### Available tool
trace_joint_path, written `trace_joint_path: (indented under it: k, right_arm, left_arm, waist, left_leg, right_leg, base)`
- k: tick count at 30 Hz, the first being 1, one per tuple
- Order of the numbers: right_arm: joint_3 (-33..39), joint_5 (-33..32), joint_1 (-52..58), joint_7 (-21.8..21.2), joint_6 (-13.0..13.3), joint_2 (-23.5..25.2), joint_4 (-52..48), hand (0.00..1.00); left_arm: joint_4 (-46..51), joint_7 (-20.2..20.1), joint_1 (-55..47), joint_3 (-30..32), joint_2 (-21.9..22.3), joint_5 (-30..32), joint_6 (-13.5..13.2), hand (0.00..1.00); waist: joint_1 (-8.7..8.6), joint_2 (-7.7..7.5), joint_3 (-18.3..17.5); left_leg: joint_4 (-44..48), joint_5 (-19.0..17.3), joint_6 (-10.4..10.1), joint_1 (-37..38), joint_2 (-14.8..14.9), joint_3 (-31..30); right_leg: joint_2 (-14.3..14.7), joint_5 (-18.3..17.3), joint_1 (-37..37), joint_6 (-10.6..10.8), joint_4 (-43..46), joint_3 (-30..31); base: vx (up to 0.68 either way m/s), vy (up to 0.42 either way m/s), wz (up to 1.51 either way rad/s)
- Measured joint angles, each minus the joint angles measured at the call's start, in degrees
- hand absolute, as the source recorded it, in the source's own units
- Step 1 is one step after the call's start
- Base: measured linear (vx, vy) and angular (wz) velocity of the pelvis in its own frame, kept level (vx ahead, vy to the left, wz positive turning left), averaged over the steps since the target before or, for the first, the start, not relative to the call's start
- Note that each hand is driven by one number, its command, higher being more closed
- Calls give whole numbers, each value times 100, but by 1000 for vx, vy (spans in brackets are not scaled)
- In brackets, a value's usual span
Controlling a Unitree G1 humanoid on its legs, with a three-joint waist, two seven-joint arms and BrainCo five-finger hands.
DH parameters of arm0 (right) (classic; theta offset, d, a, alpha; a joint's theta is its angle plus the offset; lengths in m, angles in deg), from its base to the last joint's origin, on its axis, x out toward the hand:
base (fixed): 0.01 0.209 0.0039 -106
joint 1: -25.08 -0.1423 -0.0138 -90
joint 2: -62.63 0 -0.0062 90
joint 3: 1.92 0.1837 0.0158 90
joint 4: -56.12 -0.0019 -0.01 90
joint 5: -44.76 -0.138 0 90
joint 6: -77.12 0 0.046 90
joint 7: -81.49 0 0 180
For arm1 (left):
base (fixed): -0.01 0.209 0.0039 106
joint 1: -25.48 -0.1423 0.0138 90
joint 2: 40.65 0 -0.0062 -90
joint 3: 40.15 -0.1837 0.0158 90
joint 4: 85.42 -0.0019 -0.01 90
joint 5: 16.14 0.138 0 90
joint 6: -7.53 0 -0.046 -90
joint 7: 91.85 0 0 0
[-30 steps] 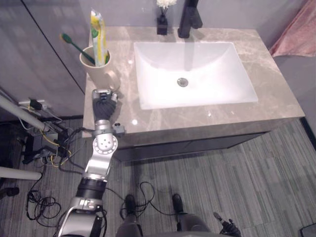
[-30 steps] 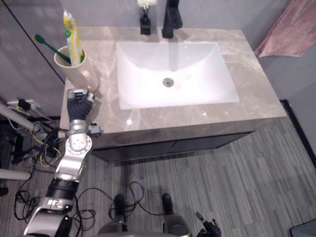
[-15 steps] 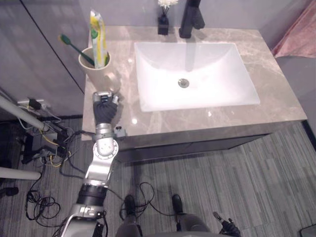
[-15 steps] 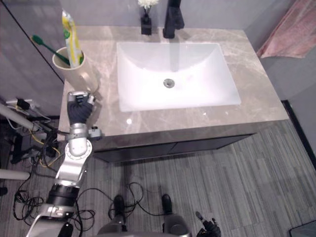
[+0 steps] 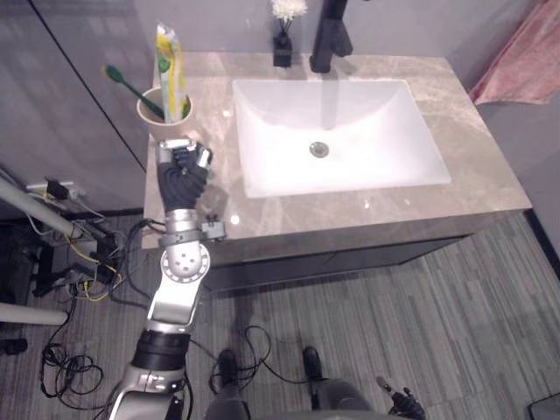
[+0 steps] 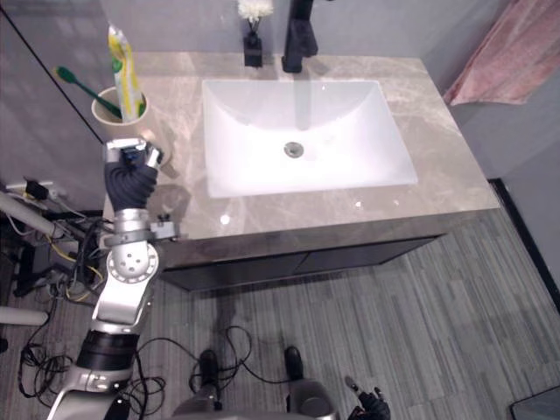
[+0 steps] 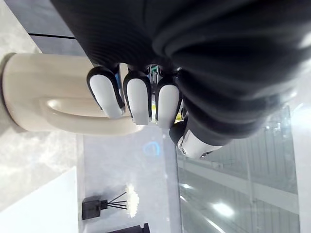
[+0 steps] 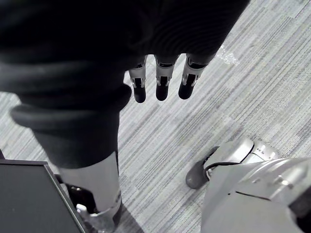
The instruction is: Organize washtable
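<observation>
The smooth cream mug (image 5: 164, 112) is standing at the left rear corner of the veined marble countertop (image 5: 477, 166). The left hand (image 5: 182, 166) is hovering clenched just beside its loop handle (image 7: 73, 124). The right hand (image 8: 161, 80) is hanging with straight fingers.

A grey-brown marble-patterned washtable top (image 5: 490, 166) is spanning a dark flat-fronted cabinet (image 5: 350, 260), with a white rectangular basin (image 5: 385, 131) sitting sunk into the stone and a tall matte-black tap (image 5: 328, 35) standing at its far edge. Small bright reflections (image 5: 366, 203) are dotting the polished surface near the front lip. A plain grey wall (image 5: 411, 26) is running behind, while smooth grey wall panels (image 5: 79, 79), split by a thin dark seam, are closing off the left side. A pink cloth (image 5: 521, 61) is hanging at the far right. Grey striped plank flooring (image 5: 420, 332) is stretching across the near ground, where a white pipe (image 5: 35, 208) is slanting in at the left.
</observation>
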Motion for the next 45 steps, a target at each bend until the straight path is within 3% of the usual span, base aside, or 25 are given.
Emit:
trace_joint_path:
  k: [14,20,45]
  right_arm:
    - [-15,-1,7,1,67,7,45,0]
    - [17,1,-4,3,69,4,-11,0]
    - [196,30,-30,6,68,-5,-33,0]
  left_arm:
    - [-18,123,48,-26,-25,5,-105,100]
    - [-943,153,115,151,-114,-10,39,100]
    - [-1604,332,758,408,-523,121,205,100]
  waist:
    - [22,-5,-117]
    - [19,8,-110]
    - [20,190,35]
  left_leg:
    - [5,71,-57,-67,64,-15]
    - [5,72,-55,-53,59,19]
    - [5,59,-67,-69,58,117]
  right_leg:
    - [63,16,-76,107,27,-28]
    - [50,29,-78,134,20,-19]
    - [37,28,-78,156,-86,4]
  base:
    - [-6,-3,0]
    - [-6,0,-2]
    - [1,0,0]
